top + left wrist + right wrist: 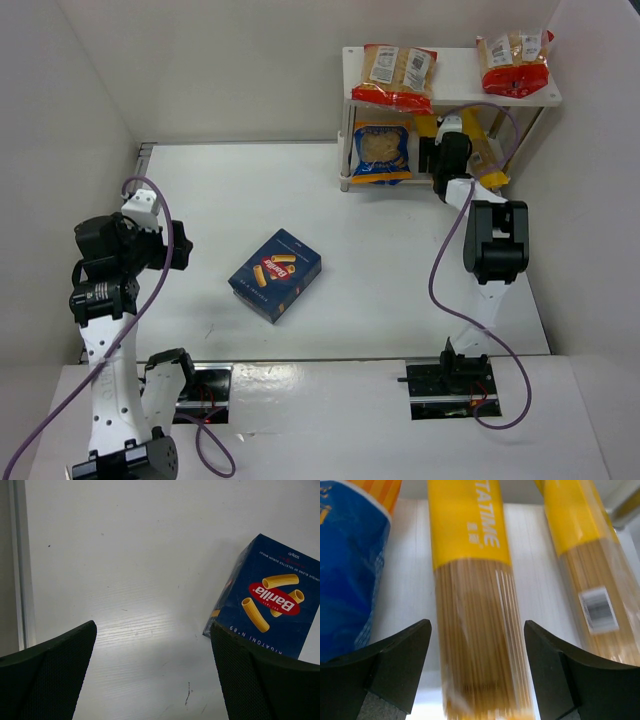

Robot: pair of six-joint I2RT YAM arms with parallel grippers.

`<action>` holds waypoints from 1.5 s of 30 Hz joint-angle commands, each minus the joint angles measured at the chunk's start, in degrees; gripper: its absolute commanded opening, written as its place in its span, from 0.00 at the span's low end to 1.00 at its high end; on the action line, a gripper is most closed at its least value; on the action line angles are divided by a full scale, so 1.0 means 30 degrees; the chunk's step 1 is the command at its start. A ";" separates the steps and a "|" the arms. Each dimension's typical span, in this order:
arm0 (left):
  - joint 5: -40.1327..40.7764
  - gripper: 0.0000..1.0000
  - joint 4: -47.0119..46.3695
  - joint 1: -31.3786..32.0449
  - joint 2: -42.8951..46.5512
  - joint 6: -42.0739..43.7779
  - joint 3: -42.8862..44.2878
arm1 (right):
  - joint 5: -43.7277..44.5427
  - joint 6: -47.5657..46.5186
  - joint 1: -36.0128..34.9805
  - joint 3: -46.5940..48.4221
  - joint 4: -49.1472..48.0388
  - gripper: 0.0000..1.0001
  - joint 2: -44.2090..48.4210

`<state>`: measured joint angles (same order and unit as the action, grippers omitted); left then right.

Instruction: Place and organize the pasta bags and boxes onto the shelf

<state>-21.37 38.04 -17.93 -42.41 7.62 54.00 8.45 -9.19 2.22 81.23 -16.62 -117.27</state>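
Nearest me, left claw [152, 630] hangs over the bare tabletop [250, 190], jaws apart and nothing between them. Just to its right lies the box [270, 600], flat and face up on the tabletop. Its long axis runs from near-left to far-right, roughly toward the shelf [450, 95]. The box is well apart from the shelf and is the one thing not yet on it. My left arm is the nearer one, so I judge the pick falls to that side, reaching right.

Farther off, right claw [477, 625] sits at the shelf's lower level, jaws apart, straddling a spaghetti bag [470, 555] that lies lengthwise away from me. A thin gap shows at each finger, so no grip. A blue bag [345, 570] lies to its left and a second spaghetti bag [580, 545] to its right. Two red bags [397, 78] rest on the top board.
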 commanded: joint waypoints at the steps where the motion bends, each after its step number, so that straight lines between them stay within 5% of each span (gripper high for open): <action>1: -0.0669 1.00 -0.0640 -0.0145 0.0601 0.0420 -0.0011 | 0.0348 0.1362 -0.0066 -0.0764 -0.1026 0.83 0.3227; 7: -0.0671 1.00 -0.0640 -0.0145 0.0778 0.0420 -0.0011 | -0.0031 0.1978 -0.0415 -0.3490 0.0498 0.84 0.7942; 20: -0.0234 1.00 -0.0640 0.0410 0.1132 0.0244 -0.0011 | -0.2638 0.2419 -0.0593 -0.4983 1.3442 0.84 1.6439; 31: 0.0352 1.00 -0.0640 0.0792 0.0954 0.0068 -0.0011 | -0.3756 0.1659 -0.0124 -0.8790 1.6234 0.97 2.2941; 45: 0.0356 1.00 -0.0640 0.0792 0.0544 0.0068 -0.0011 | -0.3050 0.1364 0.0550 -0.9294 1.6615 0.98 2.1720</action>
<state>-19.86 38.00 -15.70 -41.01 7.55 54.00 -1.30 -4.82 3.64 52.90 33.10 -51.53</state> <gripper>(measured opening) 0.999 0.983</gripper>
